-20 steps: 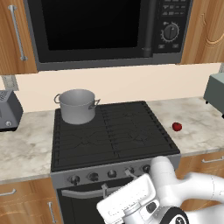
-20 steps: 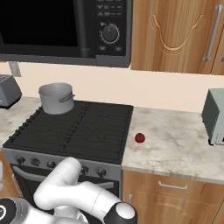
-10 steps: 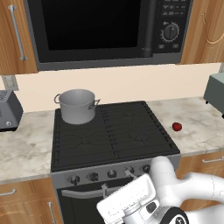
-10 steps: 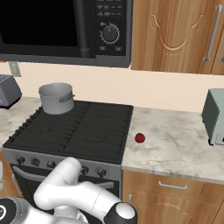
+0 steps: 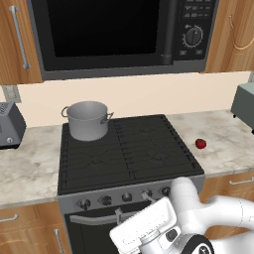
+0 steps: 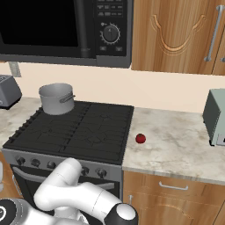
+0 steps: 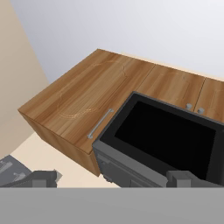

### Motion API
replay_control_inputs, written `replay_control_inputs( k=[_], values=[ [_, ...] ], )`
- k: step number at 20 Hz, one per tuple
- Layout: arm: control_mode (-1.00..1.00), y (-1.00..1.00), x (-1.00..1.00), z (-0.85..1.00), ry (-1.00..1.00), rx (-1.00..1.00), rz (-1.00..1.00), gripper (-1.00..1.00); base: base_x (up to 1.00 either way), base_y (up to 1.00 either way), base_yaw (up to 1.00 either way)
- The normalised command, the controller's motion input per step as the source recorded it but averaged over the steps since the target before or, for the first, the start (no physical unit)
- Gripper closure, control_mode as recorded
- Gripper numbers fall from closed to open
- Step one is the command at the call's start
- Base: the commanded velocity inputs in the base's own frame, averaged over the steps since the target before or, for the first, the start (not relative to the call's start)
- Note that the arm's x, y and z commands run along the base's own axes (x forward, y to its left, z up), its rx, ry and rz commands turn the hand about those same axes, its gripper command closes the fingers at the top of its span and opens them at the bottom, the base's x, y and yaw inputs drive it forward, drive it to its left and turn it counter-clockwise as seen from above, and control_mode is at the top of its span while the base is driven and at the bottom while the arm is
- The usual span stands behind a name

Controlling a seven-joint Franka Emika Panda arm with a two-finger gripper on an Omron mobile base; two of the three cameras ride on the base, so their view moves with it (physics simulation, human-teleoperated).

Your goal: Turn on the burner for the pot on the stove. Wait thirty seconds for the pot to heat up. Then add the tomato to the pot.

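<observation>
The grey pot (image 5: 88,120) (image 6: 56,98) stands lidless on the back left burner of the black stove (image 5: 124,158) (image 6: 79,136). On the marble counter right of the stove lies the small red tomato (image 5: 200,144) (image 6: 140,138). My gripper (image 5: 133,205) (image 7: 113,179) is low in front of the stove's knob strip (image 5: 105,200) (image 6: 35,162), far from the pot and the tomato. Its fingers (image 7: 41,178) stand wide apart, open, holding nothing, and point up toward the microwave.
A black microwave (image 5: 109,34) (image 6: 61,26) (image 7: 166,140) hangs above the stove between wooden cabinets (image 6: 176,35). A grey toaster (image 5: 9,126) (image 6: 8,90) sits on the left counter, and a grey appliance (image 5: 244,104) (image 6: 215,116) on the right counter.
</observation>
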Motion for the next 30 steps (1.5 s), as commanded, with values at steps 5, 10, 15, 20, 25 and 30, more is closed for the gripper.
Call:
replay_control_inputs(
  k=[5,10,15,20,25,30],
  values=[
    [-1.0,0.0,0.0,0.0,0.0,0.0,0.0,-1.0,0.0,0.0,0.0],
    [-1.0,0.0,0.0,0.0,0.0,0.0,0.0,-1.0,0.0,0.0,0.0],
    [-1.0,0.0,0.0,0.0,0.0,0.0,0.0,-1.0,0.0,0.0,0.0],
    [-1.0,0.0,0.0,0.0,0.0,0.0,0.0,-1.0,0.0,0.0,0.0],
    [-1.0,0.0,0.0,0.0,0.0,0.0,0.0,-1.0,0.0,0.0,0.0],
    [-1.0,0.0,0.0,0.0,0.0,0.0,0.0,-1.0,0.0,0.0,0.0]
  ],
)
